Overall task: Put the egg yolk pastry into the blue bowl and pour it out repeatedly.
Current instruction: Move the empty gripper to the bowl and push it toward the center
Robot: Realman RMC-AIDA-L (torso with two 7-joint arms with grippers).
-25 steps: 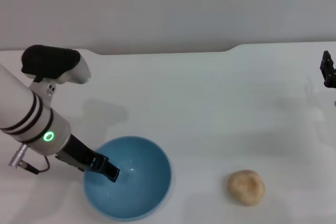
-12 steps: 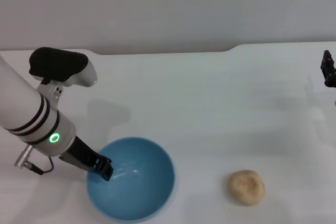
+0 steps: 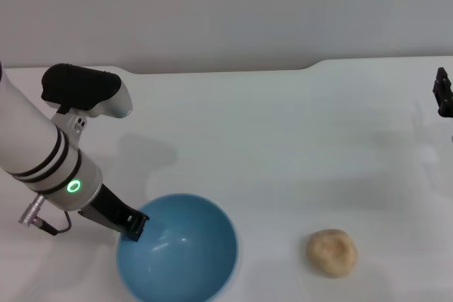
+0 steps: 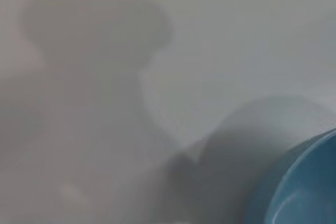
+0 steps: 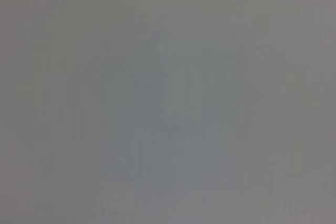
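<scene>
1. While the bowl (image 3: 178, 249) stands upright at the near edge of the table (image 3: 283, 139), on the robot's left, its inside is bare; only a curved slice of its rim (image 4: 299, 182) shows in the left wrist view.
2. Left gripper (image 3: 133, 225): tip at the bowl's left rim, touching it or just over it. Whether its fingers are apart, together, or pinched on the rim cannot be told.
3. Pastry (image 3: 332, 252): lying on the table to the right of the bowl, well apart from it and from both grippers, dimpled top up.
4. Right gripper (image 3: 442, 94): parked at the far right edge of the head view, well apart from the pastry; finger state cannot be told. Its wrist view shows nothing but blank grey.
5. Handling, pastry (judged): light, soft and crumbly, matte and not slippery. Best taken across its widest part, from the sides, with a gentle squeeze; a hard pinch would likely dent or crack it.
6. Handling, bowl (judged): stiff, glossy, and likely slick at the thin rim. A rim hold may slip when tipped, so it should be tilted slowly.
7. Stage (judged): pastry out of the bowl, awaiting pickup.
</scene>
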